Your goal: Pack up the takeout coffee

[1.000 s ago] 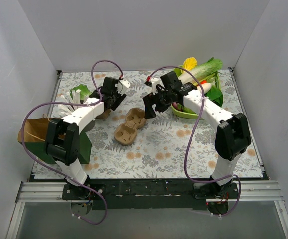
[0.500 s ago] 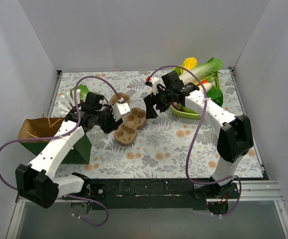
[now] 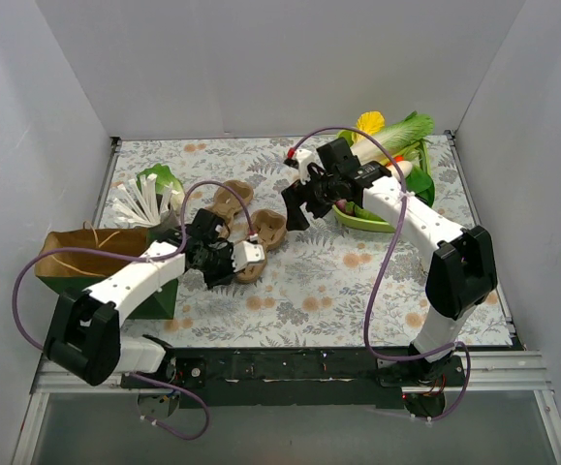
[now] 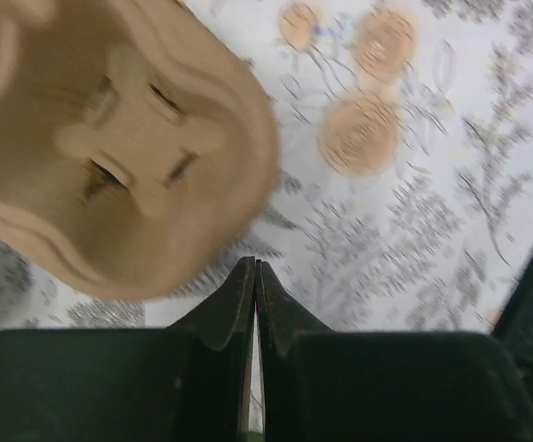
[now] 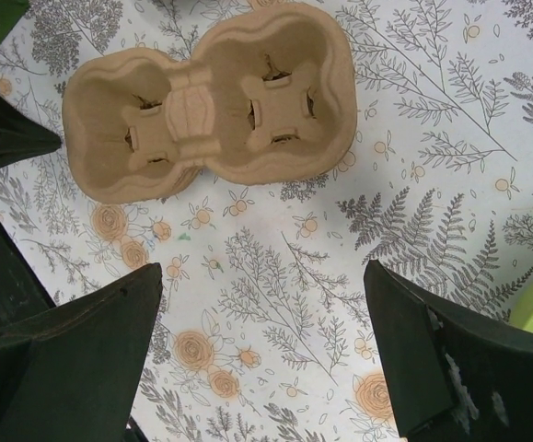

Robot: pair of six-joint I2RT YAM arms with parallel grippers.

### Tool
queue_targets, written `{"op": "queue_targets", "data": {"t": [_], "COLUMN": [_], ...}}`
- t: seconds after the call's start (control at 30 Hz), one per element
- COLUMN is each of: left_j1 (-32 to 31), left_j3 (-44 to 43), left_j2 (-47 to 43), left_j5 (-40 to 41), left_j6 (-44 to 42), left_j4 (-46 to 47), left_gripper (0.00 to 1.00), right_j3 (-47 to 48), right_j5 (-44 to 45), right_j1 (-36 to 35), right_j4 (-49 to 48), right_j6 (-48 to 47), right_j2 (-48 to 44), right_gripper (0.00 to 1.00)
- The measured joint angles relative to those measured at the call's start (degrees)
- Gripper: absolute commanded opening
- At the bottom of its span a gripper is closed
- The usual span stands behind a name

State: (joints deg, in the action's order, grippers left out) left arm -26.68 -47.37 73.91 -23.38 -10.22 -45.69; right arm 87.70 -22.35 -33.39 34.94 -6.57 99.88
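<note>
The takeout coffee does not show plainly in any view. A brown two-cup carrier (image 3: 268,231) lies mid-table; it is sharp in the right wrist view (image 5: 211,101) and blurred in the left wrist view (image 4: 110,157). My left gripper (image 3: 253,260) is low at the carrier's near end. It (image 4: 255,267) is shut with nothing between its fingers, its tips just short of the carrier's rim. My right gripper (image 3: 299,203) hovers by the carrier's far right side. It (image 5: 261,272) is wide open over bare tablecloth.
A second brown two-cup carrier lies behind the left gripper. White utensils (image 3: 144,201) fan out at the back left beside a green leaf (image 3: 161,177). A green paper bag (image 3: 77,252) stands at the left edge. A green dish (image 3: 362,218) of vegetables sits at the right.
The left arm swung from the back left down to the carrier's near end, and its gripper closed empty. The right arm barely moved.
</note>
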Motion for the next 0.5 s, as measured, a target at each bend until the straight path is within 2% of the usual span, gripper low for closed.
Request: {"op": "queue_targets", "data": {"t": [0.13, 0.23, 0.5], "left_j1": [-2.0, -3.2, -3.8], "left_j3": [-0.6, -4.3, -27.3], "left_j2": [5.7, 13.0, 35.2], "left_j5": [2.5, 4.7, 11.4], "left_j6": [2.5, 4.9, 12.2], "left_j4": [8.8, 14.3, 23.3], "left_gripper": [0.00, 0.00, 0.00], "right_j3": [-0.5, -0.8, -1.8], "right_j5": [0.4, 0.7, 1.2], "right_j1": [0.2, 1.2, 7.5], "right_j4": [0.1, 0.0, -0.3], "right_j6": [-0.4, -0.7, -0.8], "right_j2": [-0.4, -1.0, -4.9], "right_gripper": [0.98, 0.98, 0.98]}}
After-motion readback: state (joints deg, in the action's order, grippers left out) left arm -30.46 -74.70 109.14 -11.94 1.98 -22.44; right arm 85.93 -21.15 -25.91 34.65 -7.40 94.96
